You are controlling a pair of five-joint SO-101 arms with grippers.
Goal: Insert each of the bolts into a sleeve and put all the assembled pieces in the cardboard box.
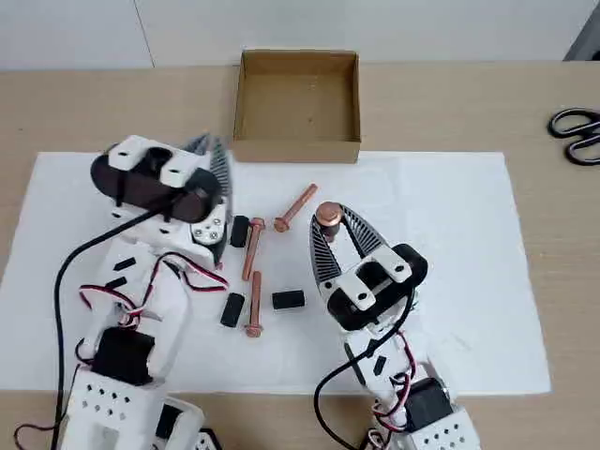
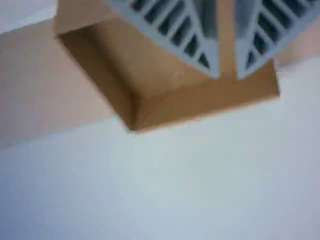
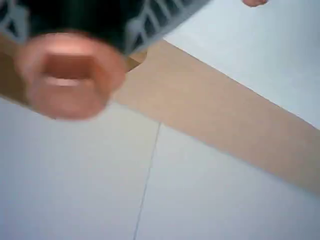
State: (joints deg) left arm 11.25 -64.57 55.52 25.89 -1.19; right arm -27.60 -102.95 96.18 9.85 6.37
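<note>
Copper-coloured flanged bolt (image 1: 328, 215) pinched head-up in right gripper (image 1: 329, 223) over white paper sheet (image 1: 450, 281), probably best held level and lifted over near wall of open brown cardboard box (image 1: 296, 150) before release; left gripper (image 2: 226, 72) near box corner, jaws nearly together.

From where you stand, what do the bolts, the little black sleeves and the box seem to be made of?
Bolts: metal with a copper-coloured finish, judging by their reddish sheen; whether solid copper or plating cannot be told. Sleeves: matte black, probably plastic or rubber, with no shine. Cardboard box: plain brown cardboard, dull, with thin folded walls.
</note>
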